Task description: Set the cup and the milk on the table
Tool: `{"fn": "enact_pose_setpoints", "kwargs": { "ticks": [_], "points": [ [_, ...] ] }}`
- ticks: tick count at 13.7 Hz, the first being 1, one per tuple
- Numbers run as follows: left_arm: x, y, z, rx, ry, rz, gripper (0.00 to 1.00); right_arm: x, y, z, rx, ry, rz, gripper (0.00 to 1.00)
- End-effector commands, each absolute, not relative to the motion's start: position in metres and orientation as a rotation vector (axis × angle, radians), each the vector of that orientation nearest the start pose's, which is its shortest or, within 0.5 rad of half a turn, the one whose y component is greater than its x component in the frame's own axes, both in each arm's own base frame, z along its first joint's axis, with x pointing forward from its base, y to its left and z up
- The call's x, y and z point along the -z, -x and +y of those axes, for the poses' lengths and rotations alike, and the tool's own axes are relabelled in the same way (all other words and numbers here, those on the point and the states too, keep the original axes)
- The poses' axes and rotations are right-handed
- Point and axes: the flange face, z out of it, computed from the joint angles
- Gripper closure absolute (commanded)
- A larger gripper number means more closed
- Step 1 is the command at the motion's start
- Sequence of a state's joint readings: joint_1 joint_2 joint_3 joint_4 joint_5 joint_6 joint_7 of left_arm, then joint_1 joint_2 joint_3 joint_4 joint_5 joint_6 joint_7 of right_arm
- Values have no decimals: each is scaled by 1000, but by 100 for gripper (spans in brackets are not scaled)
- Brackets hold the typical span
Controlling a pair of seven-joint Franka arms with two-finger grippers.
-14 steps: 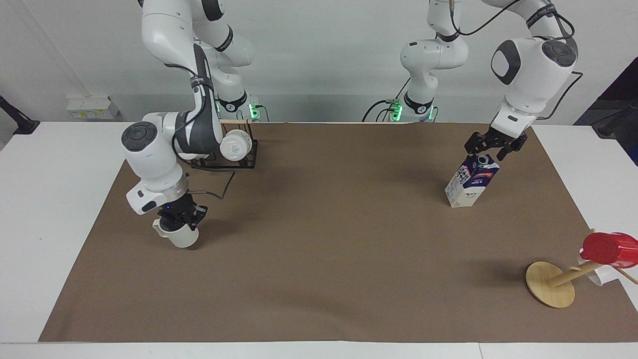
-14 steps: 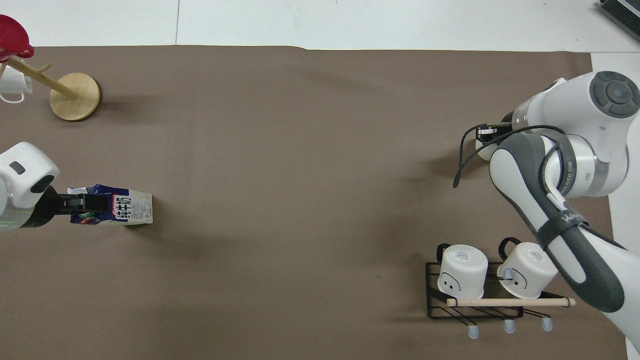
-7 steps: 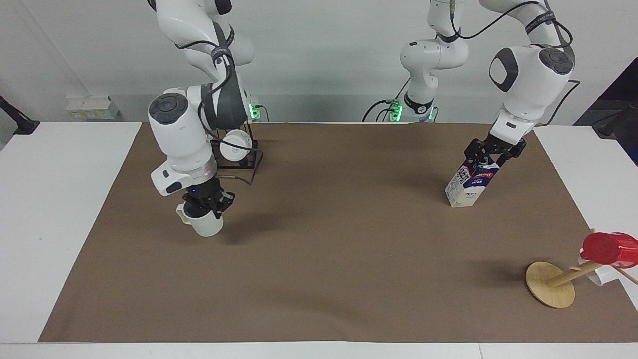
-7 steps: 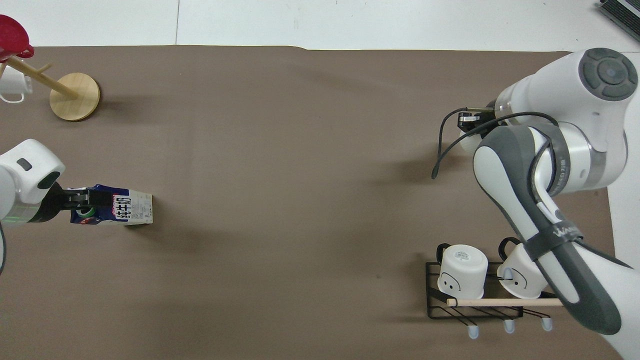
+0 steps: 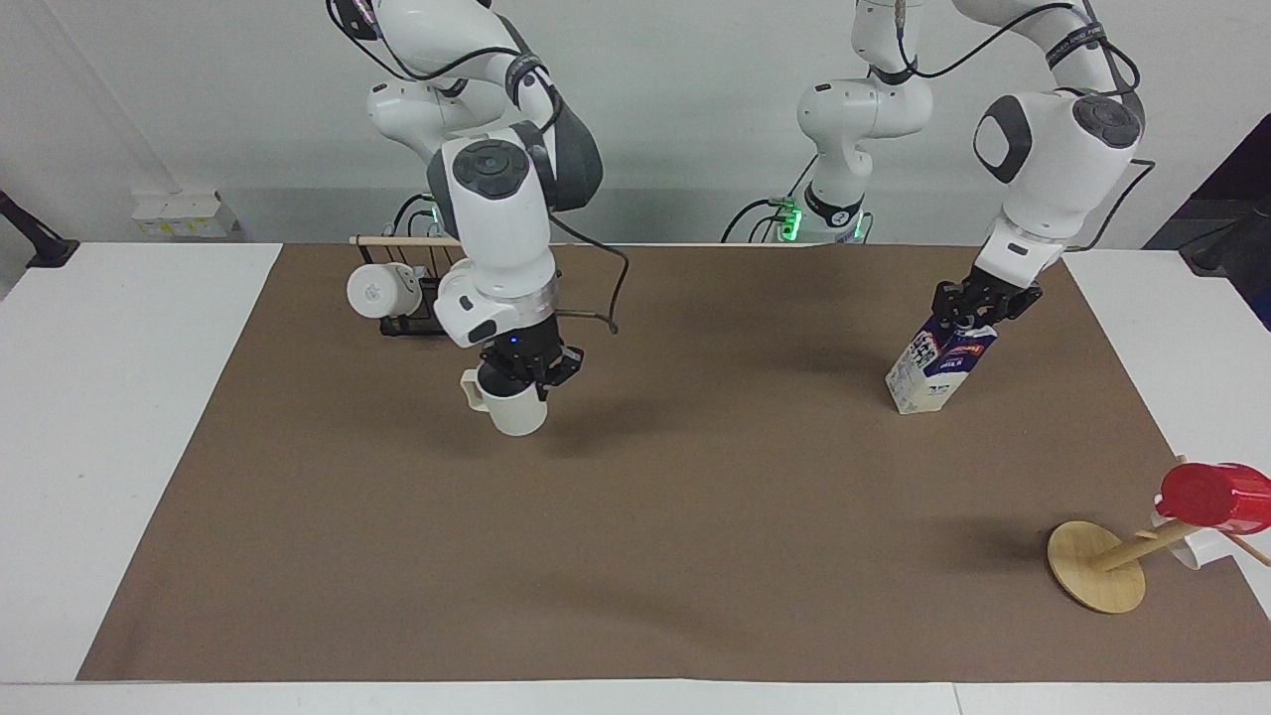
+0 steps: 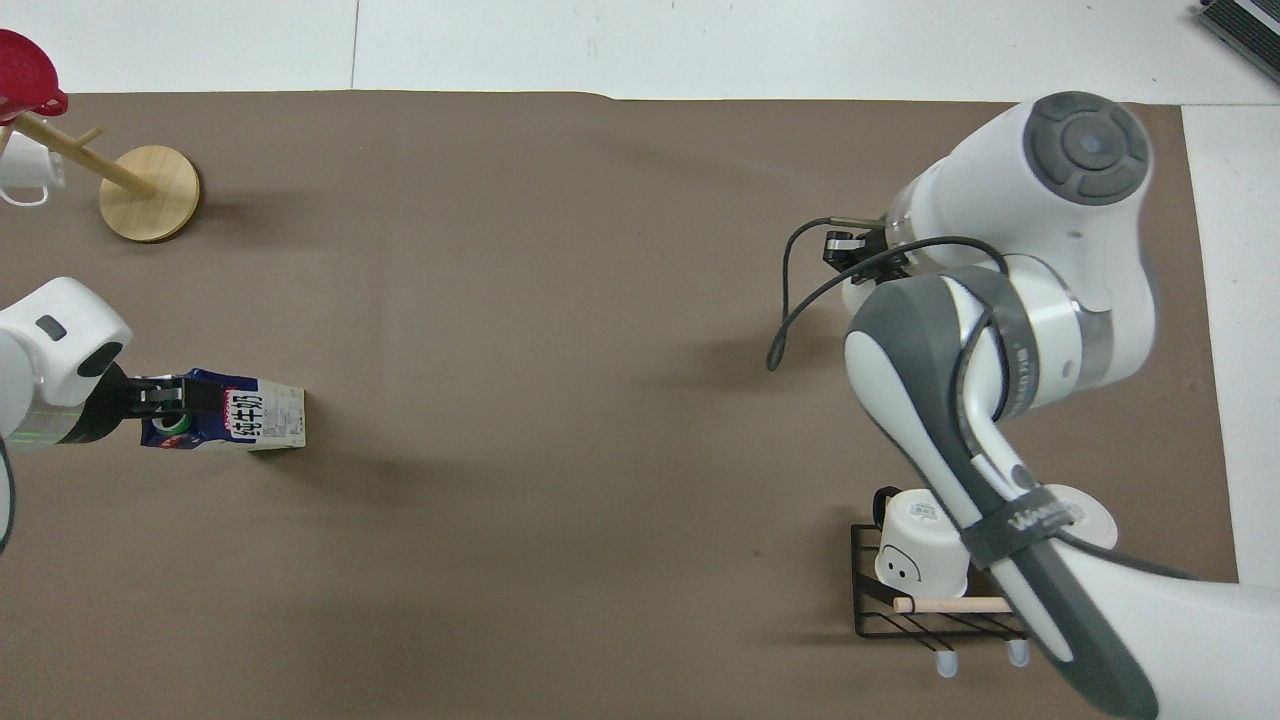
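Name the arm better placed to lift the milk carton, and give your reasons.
Left. The left gripper is already closing on the top of the milk carton, which stands on the table. The right gripper is busy holding the cup up near the right arm's end.

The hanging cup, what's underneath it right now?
Nothing but bare brown paper on the table, with the cup's shadow. The right gripper holds the cup in the air. From overhead, the arm covers the cup almost entirely.

Cream cup (image 5: 514,408); blue-white, red-banded milk (image 5: 938,369).
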State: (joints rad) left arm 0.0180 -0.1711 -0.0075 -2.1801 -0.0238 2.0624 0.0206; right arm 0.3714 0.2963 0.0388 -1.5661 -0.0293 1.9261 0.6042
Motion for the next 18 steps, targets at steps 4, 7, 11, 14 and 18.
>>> {"fn": "enact_pose_setpoints", "kwargs": {
  "ticks": [4,7,11,14,18],
  "points": [
    [-468,-501,4,89,3146,22,49,-469,-572,356,97,3104,430,100],
    [-488,-505,4,99,3148,8,51,-461,-569,379,101,3083,510,100],
    [-514,-507,-6,75,3158,-36,53,-430,-561,430,78,3120,400,100],
    [-525,-510,-20,103,3159,-64,54,-410,-552,444,94,3158,338,100],
    [-534,-510,-37,116,3156,-94,54,-375,-538,450,103,3197,261,100]
  ]
}}
